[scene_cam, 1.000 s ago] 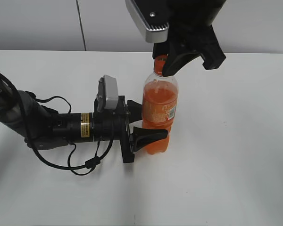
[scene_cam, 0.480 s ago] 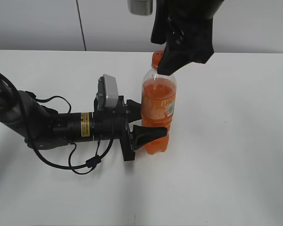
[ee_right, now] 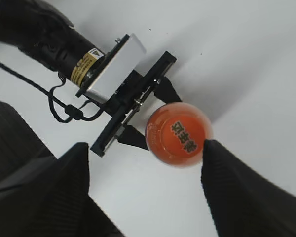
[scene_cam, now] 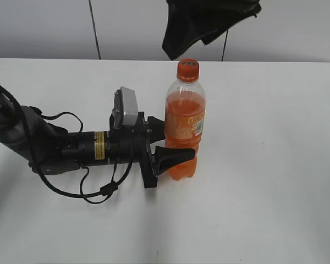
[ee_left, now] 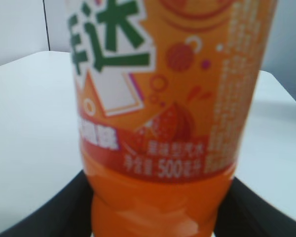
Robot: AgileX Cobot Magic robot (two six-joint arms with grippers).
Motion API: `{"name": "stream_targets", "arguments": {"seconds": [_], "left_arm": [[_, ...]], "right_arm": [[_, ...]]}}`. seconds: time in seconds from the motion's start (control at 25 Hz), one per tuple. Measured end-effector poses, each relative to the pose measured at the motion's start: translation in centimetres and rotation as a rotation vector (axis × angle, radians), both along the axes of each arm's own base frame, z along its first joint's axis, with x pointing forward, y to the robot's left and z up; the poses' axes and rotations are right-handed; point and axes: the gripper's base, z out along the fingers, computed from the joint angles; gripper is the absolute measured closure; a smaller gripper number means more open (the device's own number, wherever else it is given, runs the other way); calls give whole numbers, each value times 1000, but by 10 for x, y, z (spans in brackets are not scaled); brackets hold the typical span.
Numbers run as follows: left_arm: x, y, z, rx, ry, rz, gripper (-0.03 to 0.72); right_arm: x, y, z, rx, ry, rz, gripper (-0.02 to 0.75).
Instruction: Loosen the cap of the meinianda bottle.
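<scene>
The meinianda bottle (scene_cam: 185, 129) stands upright on the white table, full of orange drink, with an orange label. Its label fills the left wrist view (ee_left: 163, 98). Its orange cap (scene_cam: 188, 69) is on the neck and free of any gripper; from above it shows in the right wrist view (ee_right: 178, 134) with dark characters on top. My left gripper (scene_cam: 168, 144) is held level above the table and is shut on the bottle's lower body. My right gripper (ee_right: 145, 165) is open and empty, above the cap, its fingers apart on either side; in the exterior view only its underside (scene_cam: 206, 22) shows at the top edge.
The left arm (scene_cam: 55, 146) with its cables lies across the table's left side. The white table (scene_cam: 264, 192) stretches to the right and front. A grey wall stands behind the table's far edge.
My right gripper has let go of the cap and risen away from the bottle. The bottle and the left gripper have stayed in place.
</scene>
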Motion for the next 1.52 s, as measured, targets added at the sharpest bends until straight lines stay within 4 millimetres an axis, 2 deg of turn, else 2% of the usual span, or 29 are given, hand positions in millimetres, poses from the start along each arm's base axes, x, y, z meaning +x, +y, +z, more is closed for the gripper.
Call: {"name": "stream_targets", "arguments": {"seconds": [0.2, 0.36, 0.68, 1.24, 1.4, 1.52], "left_arm": [[0, 0, 0, 1, 0, 0, 284], [0, 0, 0, 1, 0, 0, 284], [0, 0, 0, 1, 0, 0, 284], [0, 0, 0, 1, -1, 1, 284], [0, 0, 0, 1, 0, 3, 284], [0, -1, 0, 1, 0, 2, 284]], "right_arm": [[5, 2, -15, -18, 124, -153, 205], [14, 7, -33, -63, 151, -173, 205], [24, 13, -45, -56, 135, -186, 209], [27, 7, -46, -126, 96, -187, 361], [27, 7, -46, -122, 96, -187, 460], [27, 7, -46, -123, 91, -180, 461]]}}
